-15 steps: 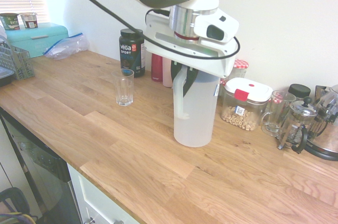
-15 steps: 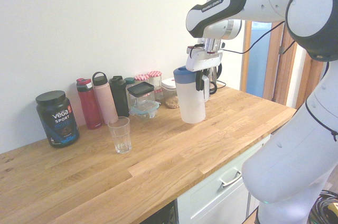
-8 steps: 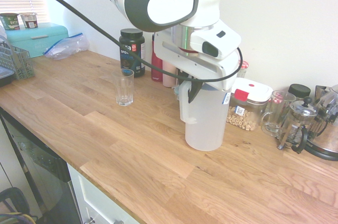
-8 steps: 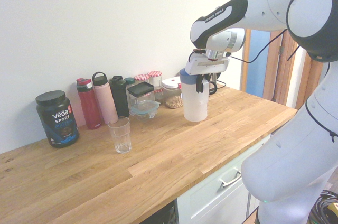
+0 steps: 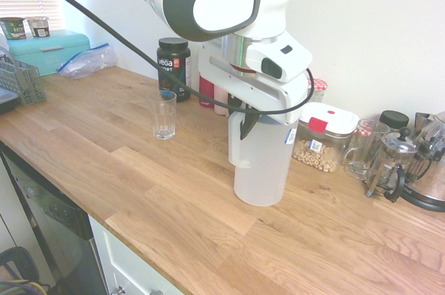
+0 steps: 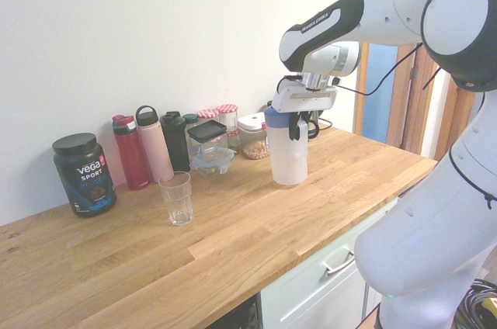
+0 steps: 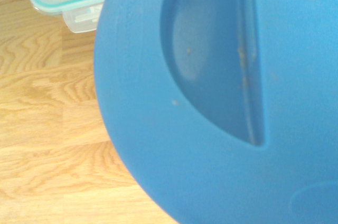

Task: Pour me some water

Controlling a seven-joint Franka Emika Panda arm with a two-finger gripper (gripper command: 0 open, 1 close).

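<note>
A tall frosted-white jug [image 5: 264, 163] with a blue lid [image 6: 275, 118] is upright over the wooden counter [image 5: 139, 190], its base at or just above the surface. My gripper [image 5: 245, 118] is shut on the jug's side handle [image 5: 235, 143], coming down from above; it also shows in the second exterior view [image 6: 297, 126]. The water cannot be made out through the frosted wall. An empty clear glass [image 5: 164, 114] stands on the counter to the jug's left, well apart from it [image 6: 177, 198]. The blue lid [image 7: 222, 102] fills most of the wrist view.
Against the wall stand a black Vega tub [image 5: 174, 65], a red bottle [image 6: 130, 152], a pink bottle [image 6: 154, 147], a black bottle [image 6: 175, 140] and a clear teal-rimmed container [image 6: 211, 160]. A white-lidded jar [image 5: 323, 138], a glass mug [image 5: 365, 147] and a French press [image 5: 393, 163] crowd the right.
The jug, still held by its handle, has shifted slightly away from the glass and turned a little about its upright axis. The glass has not moved.
</note>
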